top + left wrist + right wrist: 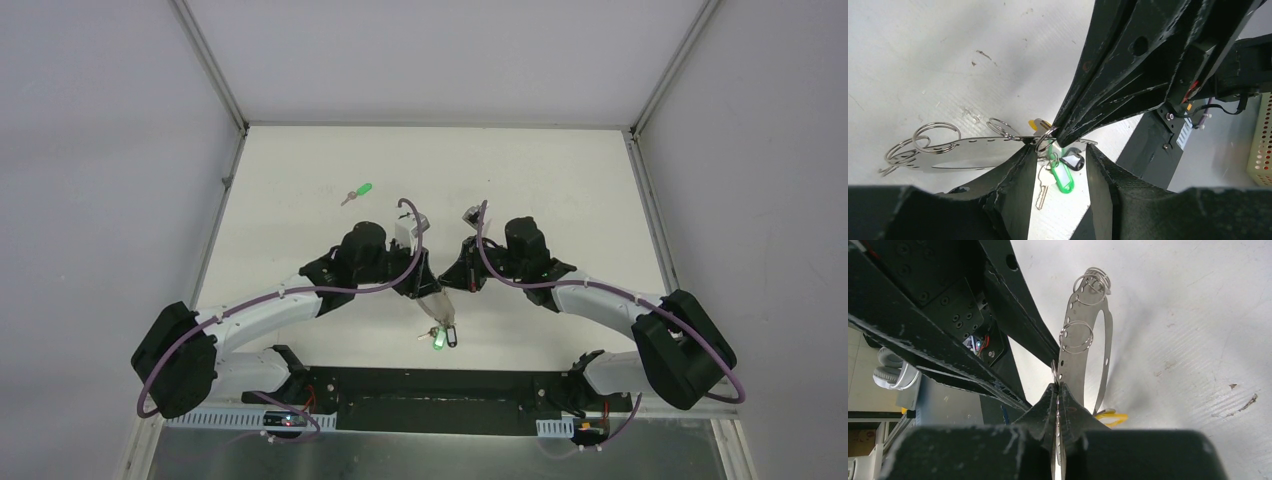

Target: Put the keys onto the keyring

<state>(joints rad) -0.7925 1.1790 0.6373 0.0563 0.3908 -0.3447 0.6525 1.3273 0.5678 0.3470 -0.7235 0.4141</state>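
Right gripper (1057, 386) pinches keyring (1070, 360); left gripper (1057, 152) half-spread, hold unclear. Risk: thin ring twisting out between fingers (1044, 411).

The keyring (1072, 371) — a flat grey holed metal loop carrying small split rings — sits edge-on in the right claw (1058, 387), a yellow-headed key (1108, 416) just beside the tips. A green key (357, 192) lies flat, well apart from the left claw (425, 288).
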